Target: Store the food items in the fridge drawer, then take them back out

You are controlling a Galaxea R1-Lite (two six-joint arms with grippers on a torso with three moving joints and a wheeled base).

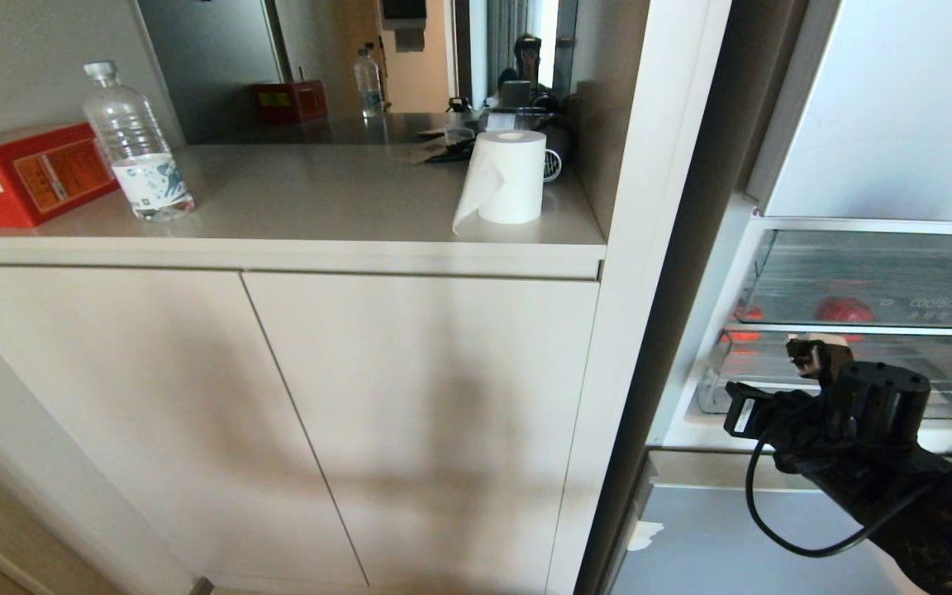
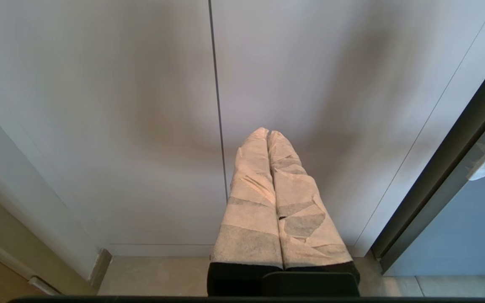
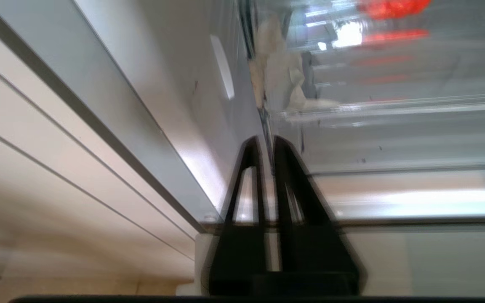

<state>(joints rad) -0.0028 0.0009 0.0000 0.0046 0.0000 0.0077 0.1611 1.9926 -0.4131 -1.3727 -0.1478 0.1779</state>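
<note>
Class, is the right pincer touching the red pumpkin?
Apart. The head view shows the right pincer outside the clear drawer, whose front wall separates it from the pumpkin inside.

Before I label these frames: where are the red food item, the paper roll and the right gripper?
red food item (image 1: 844,310), head view, its top.
paper roll (image 1: 511,178), head view, its side.
right gripper (image 3: 267,145), right wrist view, between fingertips.

Faint grey lettering reading "coolBox" stands on the clear front wall of the fridge drawer (image 1: 935,304); nothing else is legible.
</note>
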